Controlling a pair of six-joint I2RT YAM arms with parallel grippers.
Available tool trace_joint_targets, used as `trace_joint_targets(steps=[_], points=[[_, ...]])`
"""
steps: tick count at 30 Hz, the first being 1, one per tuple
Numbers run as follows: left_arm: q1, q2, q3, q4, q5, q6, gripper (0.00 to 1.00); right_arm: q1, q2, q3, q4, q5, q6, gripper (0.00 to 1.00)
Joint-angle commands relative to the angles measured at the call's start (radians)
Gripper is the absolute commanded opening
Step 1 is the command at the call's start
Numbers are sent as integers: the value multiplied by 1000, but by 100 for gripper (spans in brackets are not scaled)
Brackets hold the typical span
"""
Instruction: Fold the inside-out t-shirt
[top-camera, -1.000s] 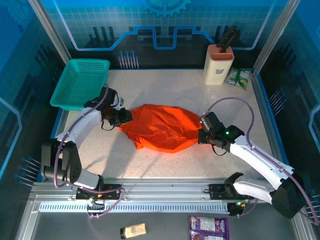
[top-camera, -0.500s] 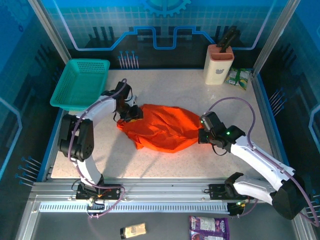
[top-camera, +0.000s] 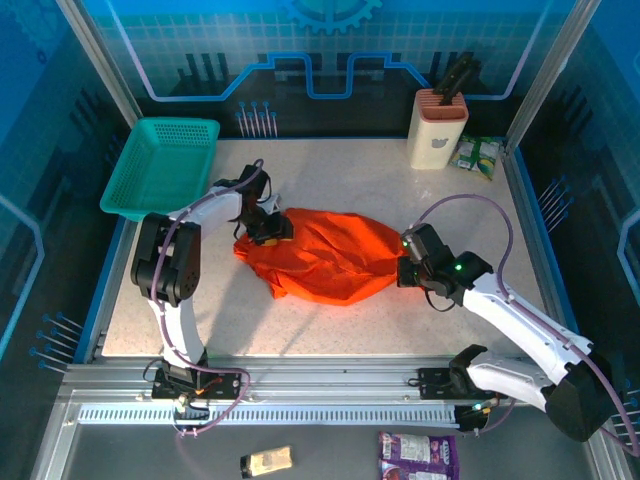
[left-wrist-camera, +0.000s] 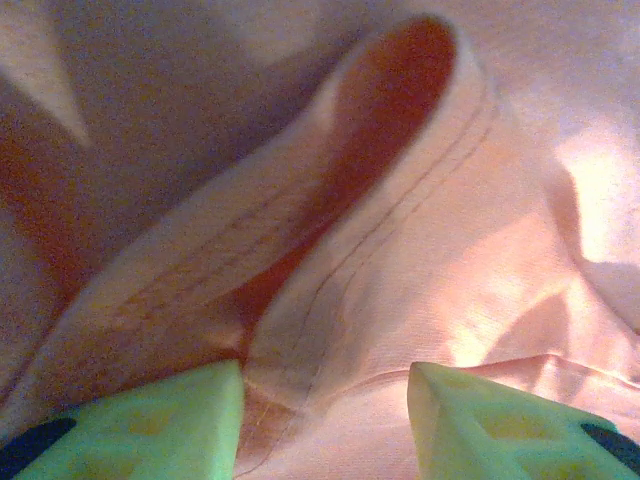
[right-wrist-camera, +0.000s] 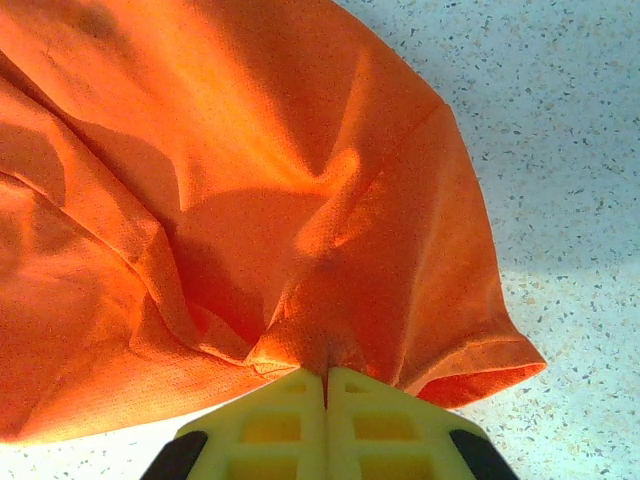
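The orange t-shirt (top-camera: 330, 258) is seen crumpled in a heap at the middle of the desk (top-camera: 340, 170). Its right edge is pinched in the right claw (right-wrist-camera: 326, 382), jaws fully together, apparently to anchor the cloth. The left claw (left-wrist-camera: 325, 398) is set partly apart astride a stitched hem (left-wrist-camera: 400, 235), nothing being clamped, presumably for a fresh grasp.
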Motion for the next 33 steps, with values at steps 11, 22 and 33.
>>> trace_joint_targets(steps=[11,22,33], points=[[-12,-133,-82,68,91,35,33,-15,-18,34,-32,10,21,0],[-13,-18,13,30,5,137,52,-14,-19,45,-39,14,22,0],[-13,8,21,38,56,145,59,-14,-22,54,-48,19,18,0]])
